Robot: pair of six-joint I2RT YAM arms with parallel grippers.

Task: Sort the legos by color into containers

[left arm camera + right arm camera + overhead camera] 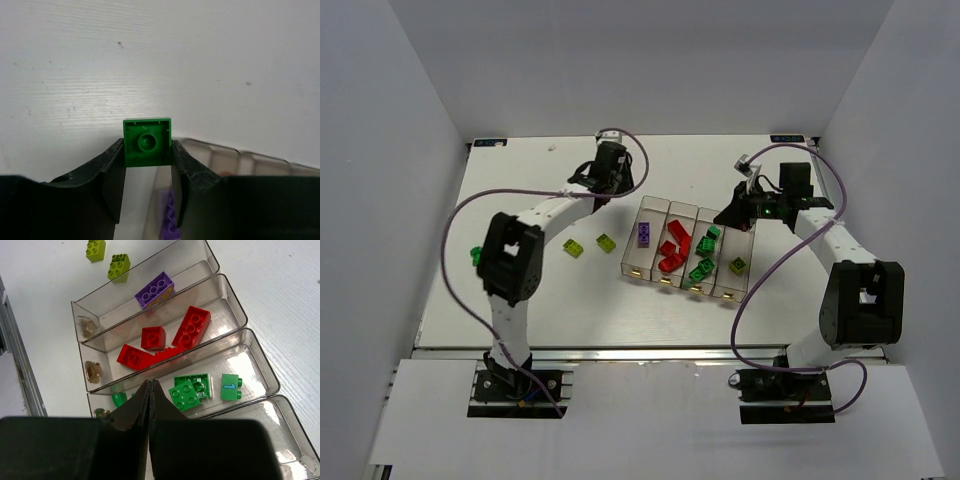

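Observation:
My left gripper (148, 152) is shut on a dark green brick (147, 142), held above the table just beyond the far end of the containers (656, 205); in the top view it (608, 188) is left of them. The four joined bins hold a purple brick (154, 289), red bricks (191, 327), dark green bricks (185, 395) and a yellow-green brick (737, 265). My right gripper (151, 386) is shut and empty above the dark green bin; in the top view it (735, 214) is at the bins' far right end.
Two yellow-green bricks (573, 247) (606, 242) lie on the table left of the bins. A green brick (476, 255) lies near the left table edge, beside the left arm. White walls enclose the table on three sides.

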